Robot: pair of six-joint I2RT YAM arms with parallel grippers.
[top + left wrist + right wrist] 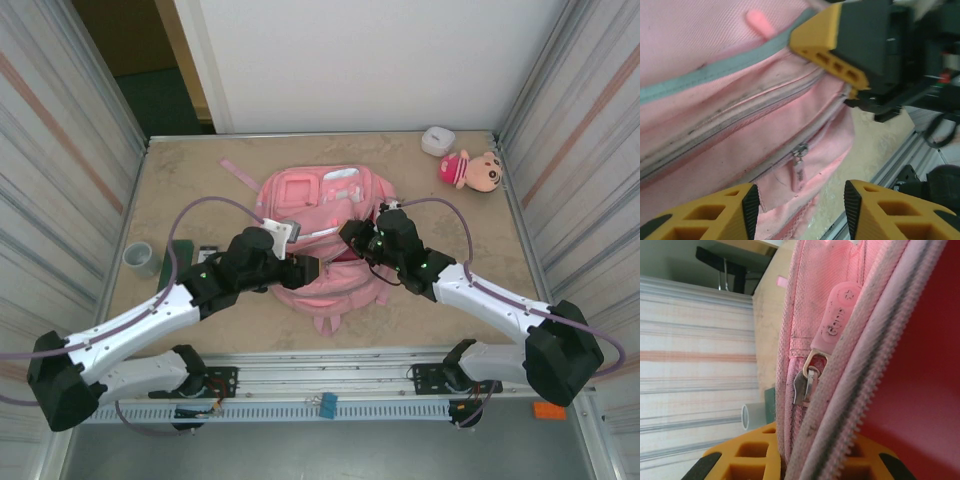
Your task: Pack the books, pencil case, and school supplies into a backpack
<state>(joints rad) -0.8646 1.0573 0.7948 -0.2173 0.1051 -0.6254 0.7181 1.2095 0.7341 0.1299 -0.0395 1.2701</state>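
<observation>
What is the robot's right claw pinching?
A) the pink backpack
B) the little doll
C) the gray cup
A: in the right wrist view, the zipper edge of the backpack is squeezed between the yellow fingers of the right gripper, while the doll lies far off near the back wall.

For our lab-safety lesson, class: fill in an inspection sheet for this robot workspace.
Surface: beige table, bare patches visible.
Job's things: pink backpack lying flat, centre.
Clutter: plush doll and white box far right; grey cup and green item left.
Grippers: left gripper open over the backpack's middle; right gripper shut on its zip edge.
Cables: purple cable looping along each arm.
Surroundings: ribbed side panels, white wall.
</observation>
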